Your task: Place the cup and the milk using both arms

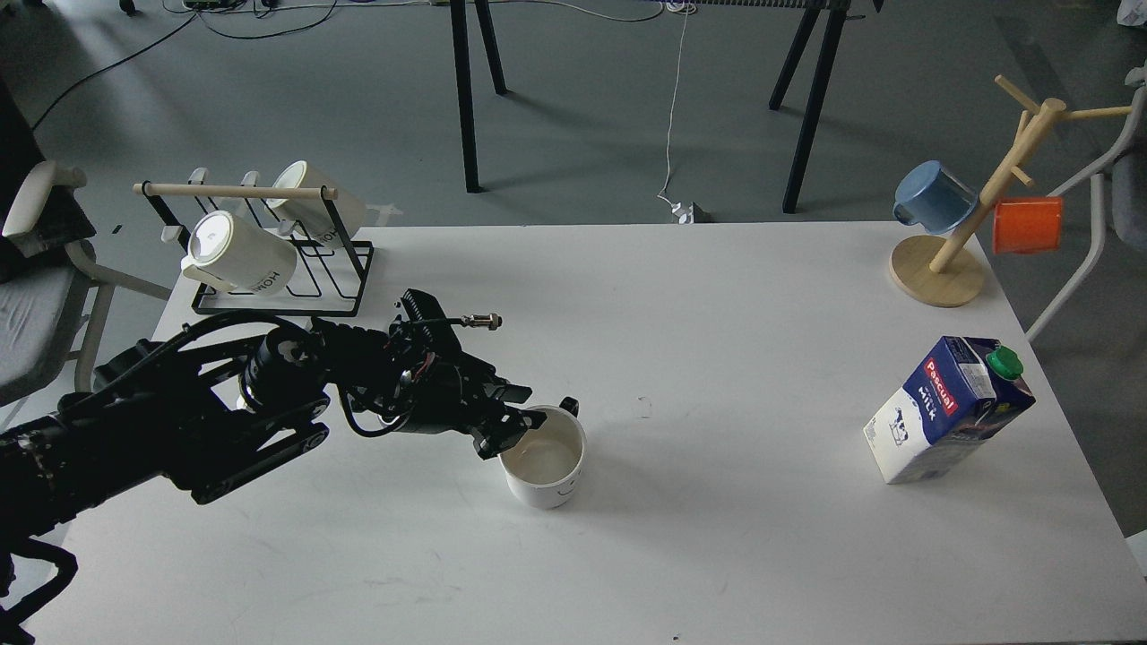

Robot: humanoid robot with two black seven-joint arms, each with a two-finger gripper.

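The cup (544, 459), cream-white with a black handle and a smiley face, stands upright on the white table (627, 555), left of centre. My left gripper (507, 419) reaches in from the left and its fingers still grip the cup's near-left rim. The milk (948, 408), a dark blue and white carton with a green cap, stands leaning at the right side of the table, far from the cup. My right arm and its gripper are out of view.
A black wire rack (269, 269) with a wooden bar holds two white mugs at the table's back left. A wooden mug tree (950, 260) with a blue cup (932, 197) and an orange cup (1027, 224) stands at the back right.
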